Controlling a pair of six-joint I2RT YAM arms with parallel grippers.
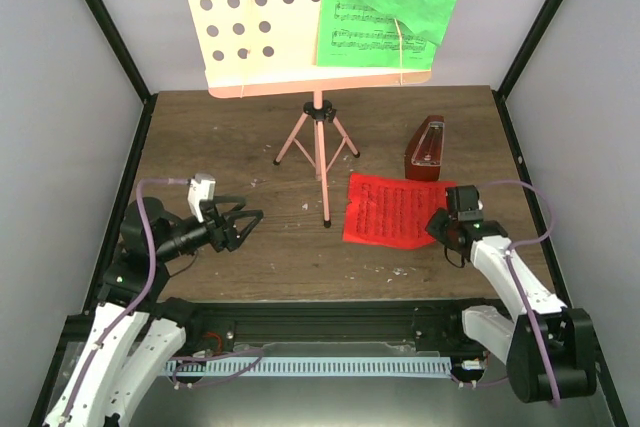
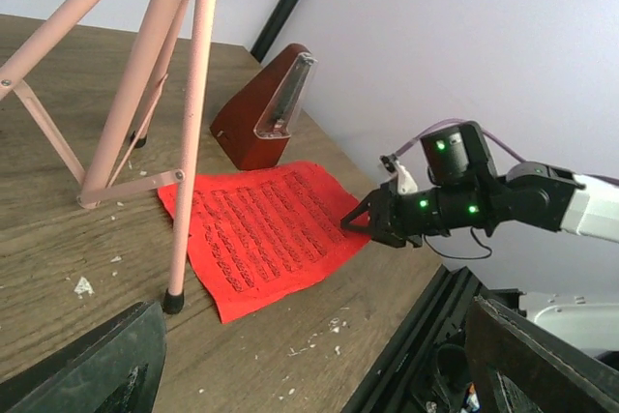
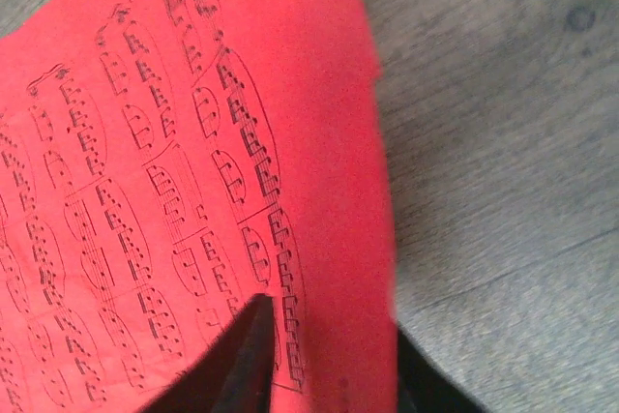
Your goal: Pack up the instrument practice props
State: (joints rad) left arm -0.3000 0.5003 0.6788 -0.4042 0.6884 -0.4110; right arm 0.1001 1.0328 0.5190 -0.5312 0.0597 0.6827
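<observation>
The pink tripod music stand [image 1: 318, 142] stands at the back middle, and its hole-dotted desk [image 1: 250, 17] carries the green music sheet [image 1: 385, 12]. The red music sheet [image 1: 385, 209] lies flat on the table right of the stand's front leg. The reddish-brown pyramid metronome [image 1: 425, 147] stands just behind it. My right gripper [image 1: 436, 224] is at the red sheet's [image 3: 145, 142] right edge. One finger is over the sheet, the other at its edge, and a gap shows between them. My left gripper [image 1: 252, 222] is open and empty, left of the stand, pointing right.
Grey walls and black frame posts [image 1: 105, 22] close in the table on three sides. A black rail [image 1: 330, 327] runs along the near edge. Small white crumbs [image 2: 319, 331] lie on the wood in front of the red sheet. The stand's front leg [image 2: 189, 142] stands between my grippers.
</observation>
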